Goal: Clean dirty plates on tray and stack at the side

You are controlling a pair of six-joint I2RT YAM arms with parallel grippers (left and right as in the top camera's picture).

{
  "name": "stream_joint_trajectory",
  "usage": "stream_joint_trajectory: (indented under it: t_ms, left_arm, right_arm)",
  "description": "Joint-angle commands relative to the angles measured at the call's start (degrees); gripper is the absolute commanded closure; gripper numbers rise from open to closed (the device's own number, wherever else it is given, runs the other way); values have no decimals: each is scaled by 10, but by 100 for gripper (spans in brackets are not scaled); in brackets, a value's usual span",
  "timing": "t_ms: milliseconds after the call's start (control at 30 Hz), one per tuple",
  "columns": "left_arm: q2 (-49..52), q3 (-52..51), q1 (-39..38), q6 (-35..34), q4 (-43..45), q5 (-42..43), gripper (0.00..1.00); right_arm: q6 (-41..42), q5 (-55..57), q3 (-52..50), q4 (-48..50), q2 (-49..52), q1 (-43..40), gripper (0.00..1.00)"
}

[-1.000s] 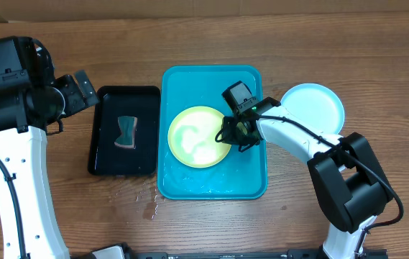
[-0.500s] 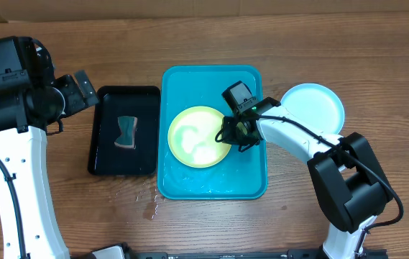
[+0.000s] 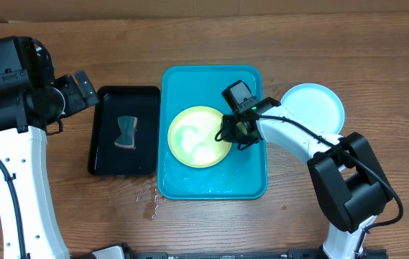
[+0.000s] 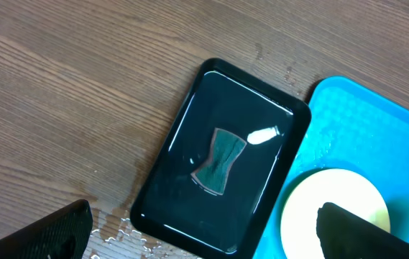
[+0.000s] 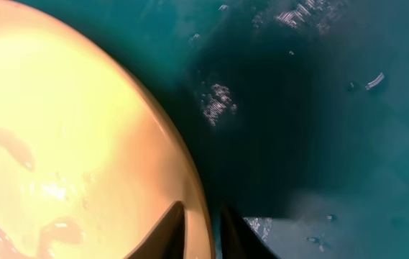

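A pale yellow-green plate (image 3: 197,137) lies flat in the bright cyan tray (image 3: 251,180), wet with smeared streaks. My right gripper (image 3: 233,133) is at its right rim. In the right wrist view, the right gripper (image 5: 203,207) has one finger on the plate (image 5: 82,108) and the other outside on the tray (image 5: 319,108). The jaws are narrowly apart, with a thin gap beside the rim. A light cyan plate (image 3: 312,108) rests on the table to the right of the tray. My left gripper (image 3: 82,90) hovers wide open and holds nothing. In the left wrist view, the left gripper (image 4: 204,237) is above the black tray.
A black tray (image 3: 103,162) to the left of the cyan tray holds water and a dark sponge (image 3: 126,133). The left wrist view shows this black tray (image 4: 182,122) and the sponge (image 4: 218,162). Water drops (image 3: 150,205) lie on the wood in front of the trays.
Nothing has visibly moved in the overhead view. Both arms and the plates keep their places.
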Motion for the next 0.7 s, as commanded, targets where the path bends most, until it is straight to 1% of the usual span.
stream_joint_trajectory:
  t_ms: [0,67,133,300,500,667]
  left_arm:
    - [0,7,0,-7,0,4,0]
    - [0,7,0,-7,0,4,0]
    - [0,7,0,-7,0,4,0]
    - [0,7,0,-7,0,4,0]
    - [0,7,0,-8,0,4,0]
    - [0,7,0,-7,0,4,0]
  right_arm:
    - [0,3,6,2,3,0,90]
    - [0,2,6,-2,3,0,92]
    - [0,2,6,-2,3,0,96]
    - [0,-10,15,-5,-2,-8,96]
    - [0,-103,56,-26,-36,-42,96]
    - [0,-110,88,-63,-53,-51,96]
